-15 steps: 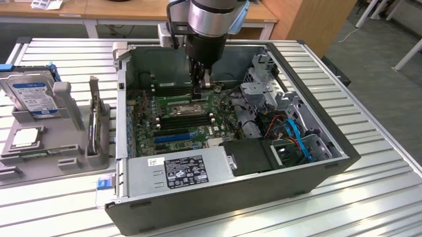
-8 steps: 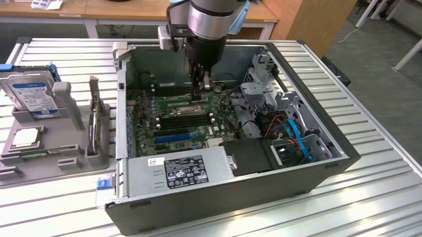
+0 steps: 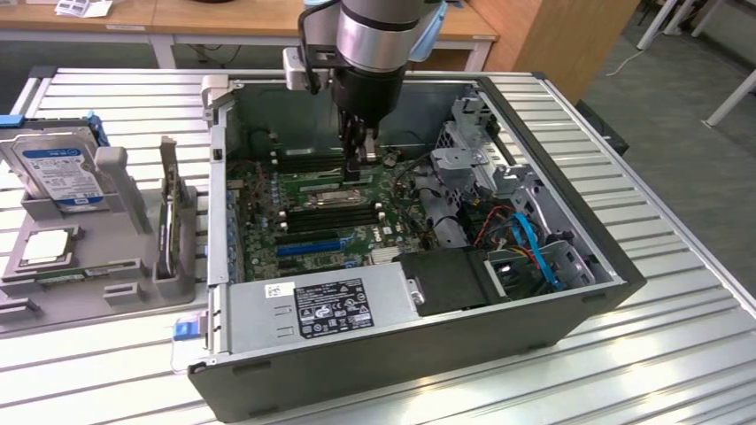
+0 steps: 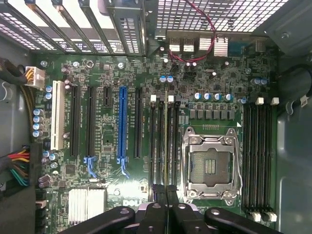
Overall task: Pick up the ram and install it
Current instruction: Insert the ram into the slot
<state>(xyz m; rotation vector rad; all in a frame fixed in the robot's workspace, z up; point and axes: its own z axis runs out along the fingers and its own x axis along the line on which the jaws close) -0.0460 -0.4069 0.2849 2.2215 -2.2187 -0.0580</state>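
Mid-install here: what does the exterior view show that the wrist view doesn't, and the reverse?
Exterior view: the hard drive in its grey holder beside the case, the power supply, the blue cables. Wrist view: the white expansion slot and a red wire looped by the rear ports. Both: the shut claw lined up with the black memory slots beside the CPU socket.

Mobo (image 4: 204,73): green PCB w/ one blue slot (image 4: 122,124), one white slot (image 4: 57,114), rest black. My fingers (image 4: 158,204): black. Ram (image 4: 165,146): olive-green edge.
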